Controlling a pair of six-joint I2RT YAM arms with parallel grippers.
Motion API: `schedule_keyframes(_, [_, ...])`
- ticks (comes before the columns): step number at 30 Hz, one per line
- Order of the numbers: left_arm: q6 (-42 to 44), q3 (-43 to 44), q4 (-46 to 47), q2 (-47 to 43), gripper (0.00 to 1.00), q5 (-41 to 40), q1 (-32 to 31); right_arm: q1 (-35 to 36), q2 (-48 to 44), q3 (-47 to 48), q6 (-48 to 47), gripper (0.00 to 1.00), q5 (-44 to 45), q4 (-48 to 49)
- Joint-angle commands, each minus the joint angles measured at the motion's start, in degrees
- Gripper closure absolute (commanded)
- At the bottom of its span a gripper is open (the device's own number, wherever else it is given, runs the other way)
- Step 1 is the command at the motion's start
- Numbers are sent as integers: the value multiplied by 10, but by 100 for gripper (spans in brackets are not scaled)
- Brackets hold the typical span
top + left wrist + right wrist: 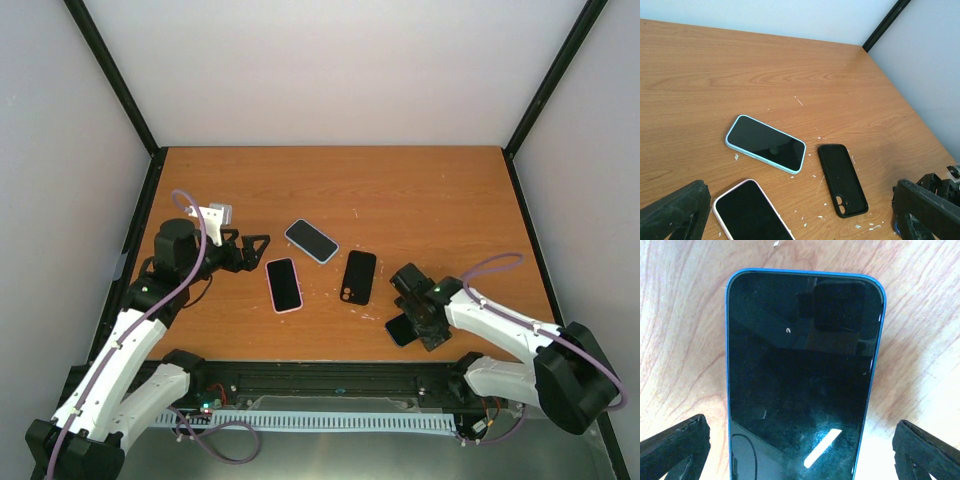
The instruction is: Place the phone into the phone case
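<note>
Phone with the blue rim [800, 375] lies flat and screen up on the desk [400, 190], close to the near edge. We see the right claw [800, 447] poised directly over it, jaws spread wide. One finger stands off each long side of the phone, and neither touches it. From above, that claw covers part of the phone. The black phone case [358, 277] lies flat just beyond and to the left, apart from the phone. Further left we pick out a pink-rimmed phone [284, 284], and behind it a light-blue-rimmed phone [311, 240], both screen up. Over on the left, the left claw [255, 250] hangs beside the pink-rimmed phone with its jaws wide apart, holding nothing.
</note>
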Motion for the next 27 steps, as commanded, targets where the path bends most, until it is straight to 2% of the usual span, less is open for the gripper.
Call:
schedule_keyframes(1, [7, 8, 12, -4, 0, 4, -3, 3, 16, -5, 24, 3, 7, 8])
schedule_keyframes(12, [8, 8, 12, -6, 1, 3, -3, -4, 56, 2, 34, 11, 12, 13])
schedule_keyframes(27, [8, 9, 10, -6, 1, 0, -3, -19, 92, 7, 22, 11, 8, 39])
